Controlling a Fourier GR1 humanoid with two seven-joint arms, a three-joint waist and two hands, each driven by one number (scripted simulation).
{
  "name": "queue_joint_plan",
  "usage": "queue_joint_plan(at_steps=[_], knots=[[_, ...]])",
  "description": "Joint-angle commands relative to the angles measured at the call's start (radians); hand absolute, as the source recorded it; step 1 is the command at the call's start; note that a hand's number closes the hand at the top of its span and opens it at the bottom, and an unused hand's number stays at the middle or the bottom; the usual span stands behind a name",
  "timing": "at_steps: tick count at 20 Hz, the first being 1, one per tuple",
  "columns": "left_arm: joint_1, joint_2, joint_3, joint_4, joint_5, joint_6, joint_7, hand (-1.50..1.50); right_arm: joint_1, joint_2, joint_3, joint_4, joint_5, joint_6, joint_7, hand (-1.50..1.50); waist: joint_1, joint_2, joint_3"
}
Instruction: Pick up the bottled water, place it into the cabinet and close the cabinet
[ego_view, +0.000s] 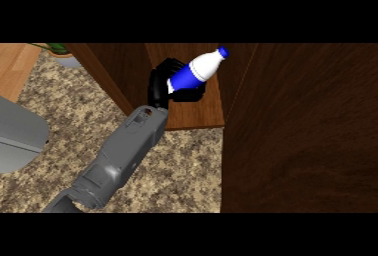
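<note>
While the grey forearm reaches up from the lower left, its black hand (168, 82) is curled round the middle of the white plastic water bottle with the blue label and blue cap (199, 68), fingers behind and under the label band. Which arm this is I cannot say for sure; only one shows. The bottle is tilted, cap pointing up and to the right, and it hangs over the brown wooden shelf of the dark wood cabinet (196, 112), apparently not yet resting on it. The cabinet's open door (303, 140) stands as a broad dark panel at the right.

A bottle like this should be fairly light but smooth-sided, so it may slip or twist if held near the tapering neck. The label band at mid-body looks like the right place to hold it: widest, straightest, and closest to the balance point. Thin plastic will likely give a little under the fingers. It would want righting before being set down, or it could roll.

The speckled floor (177, 170) lies below, with a grey rounded shape (18, 140) at the left.
</note>
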Motion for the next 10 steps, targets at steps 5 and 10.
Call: queue_joint_plan(at_steps=[5, 10], knots=[[-0.108, -0.004, -0.015, 0.191, -0.072, 0.14, 0.002, -1.5, 0.003, -0.007, -0.009, -0.065, -0.087, 0.023, 0.036, -1.5, 0.001, 0.005, -0.001], [-0.131, 0.001, 0.053, 0.188, -0.034, 0.097, -0.076, -1.5, 0.014, 0.0, -0.025, -0.067, -0.097, 0.028, 0.017, -1.5, -0.013, 0.014, -0.002]])
